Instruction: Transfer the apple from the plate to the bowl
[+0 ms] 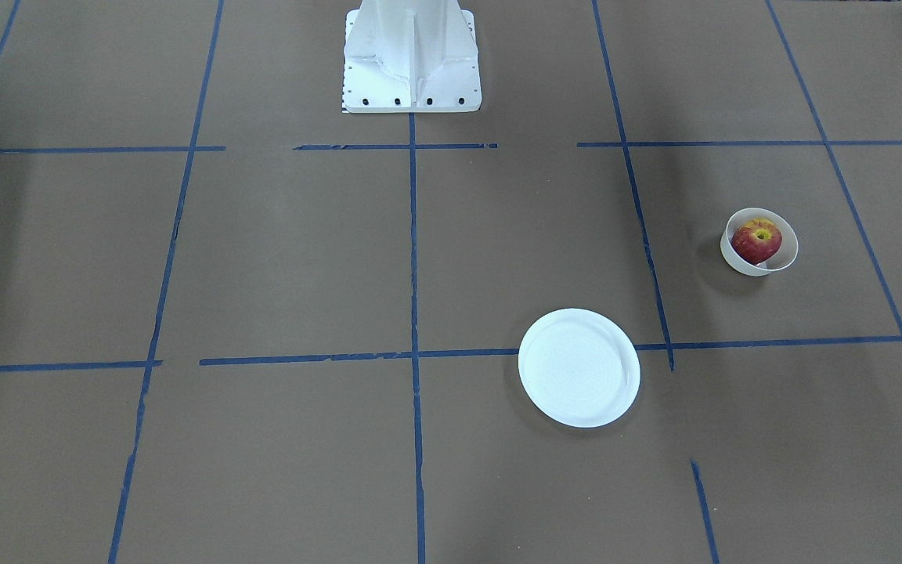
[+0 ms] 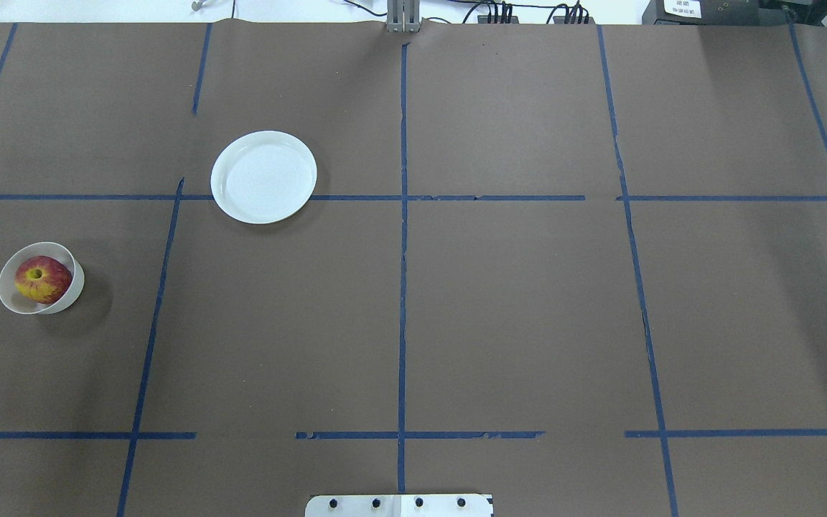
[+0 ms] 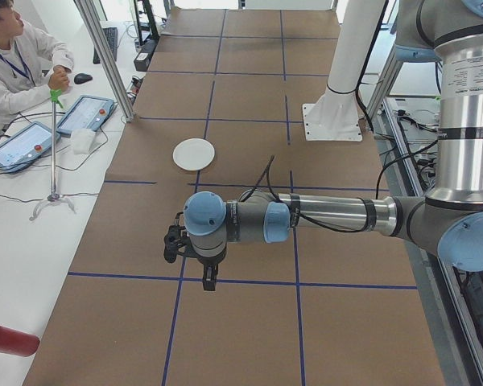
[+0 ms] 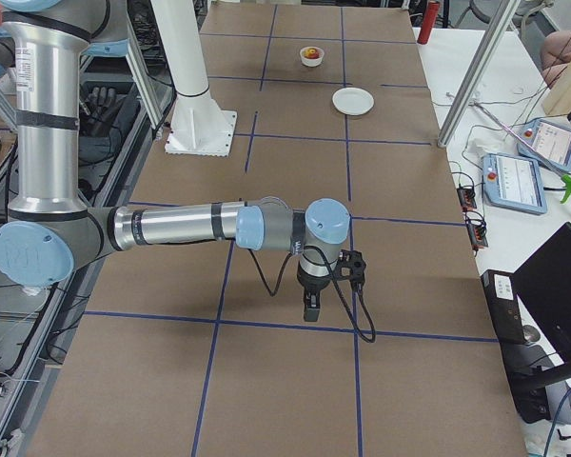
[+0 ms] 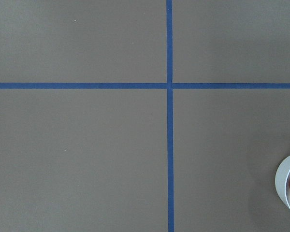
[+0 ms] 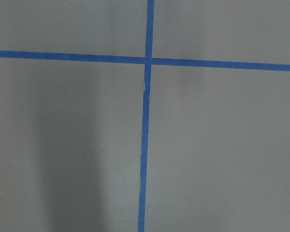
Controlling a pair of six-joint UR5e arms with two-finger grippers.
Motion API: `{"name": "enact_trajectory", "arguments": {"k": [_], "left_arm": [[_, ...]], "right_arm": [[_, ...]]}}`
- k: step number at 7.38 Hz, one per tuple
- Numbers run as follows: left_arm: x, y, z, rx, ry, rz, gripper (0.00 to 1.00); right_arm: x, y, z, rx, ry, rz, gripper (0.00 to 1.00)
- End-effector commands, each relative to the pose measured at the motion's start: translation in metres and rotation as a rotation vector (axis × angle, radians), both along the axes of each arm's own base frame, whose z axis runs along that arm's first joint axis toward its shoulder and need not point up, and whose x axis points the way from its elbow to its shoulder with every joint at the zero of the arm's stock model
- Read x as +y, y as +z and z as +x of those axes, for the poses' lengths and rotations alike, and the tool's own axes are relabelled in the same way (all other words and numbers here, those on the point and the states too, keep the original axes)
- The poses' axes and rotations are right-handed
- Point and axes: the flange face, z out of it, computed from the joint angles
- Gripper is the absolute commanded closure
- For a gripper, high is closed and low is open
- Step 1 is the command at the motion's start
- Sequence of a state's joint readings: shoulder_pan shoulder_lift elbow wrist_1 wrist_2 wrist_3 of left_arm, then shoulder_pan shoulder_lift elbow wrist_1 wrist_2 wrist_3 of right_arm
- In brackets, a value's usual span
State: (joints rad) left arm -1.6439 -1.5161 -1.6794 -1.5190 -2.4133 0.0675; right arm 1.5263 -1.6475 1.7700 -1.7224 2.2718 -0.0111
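1. One apple sits inside the bowl, stem dimple up. You'll find them close to the left edge of the table, about midway between the robot's edge and yours.
2. The plate lies flat, well apart from the bowl, nearer your edge and nearer the middle.
3. The left gripper hangs above the table toward its left edge, pointing down — whether it is spread or pressed together, I cannot tell.
4. The right gripper hangs toward the right edge — same there, I cannot tell.
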Motion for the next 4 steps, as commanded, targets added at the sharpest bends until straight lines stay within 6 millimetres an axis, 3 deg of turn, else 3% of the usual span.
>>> {"name": "enact_trajectory", "arguments": {"k": [1, 3, 4], "left_arm": [[-0.0013, 0.0001, -0.0018, -0.033, 0.001, 0.003, 0.0], [-0.0019, 0.0076, -0.0047, -0.083, 0.003, -0.002, 0.0], [-0.009, -0.0011, -0.0046, -0.076, 0.001, 0.021, 0.0]], "right_arm": [[0.0001, 0.0007, 0.0, 0.0, -0.001, -0.001, 0.0], [0.0001, 0.0007, 0.0, 0.0, 0.0, -0.002, 0.0], [0.0001, 0.0007, 0.0, 0.0, 0.0, -0.002, 0.0]]}}
